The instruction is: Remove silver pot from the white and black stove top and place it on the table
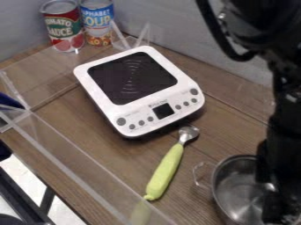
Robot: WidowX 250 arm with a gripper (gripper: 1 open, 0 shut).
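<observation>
The silver pot (235, 192) stands on the brown table (230, 110) at the lower right, partly cut off by the picture's edge, with one wire loop handle showing on its left. It is off the white and black stove top (139, 88), which sits bare in the middle of the table. My black gripper (277, 195) points straight down at the pot's right side, open. Its fingertips are low at the rim, and I cannot tell whether they touch it.
A metal scoop with a yellow-green handle (171, 169) lies between the stove top and the pot. Two tins (62, 25) (98, 22) stand at the back left corner. Clear acrylic walls (65, 154) run along the table's edges.
</observation>
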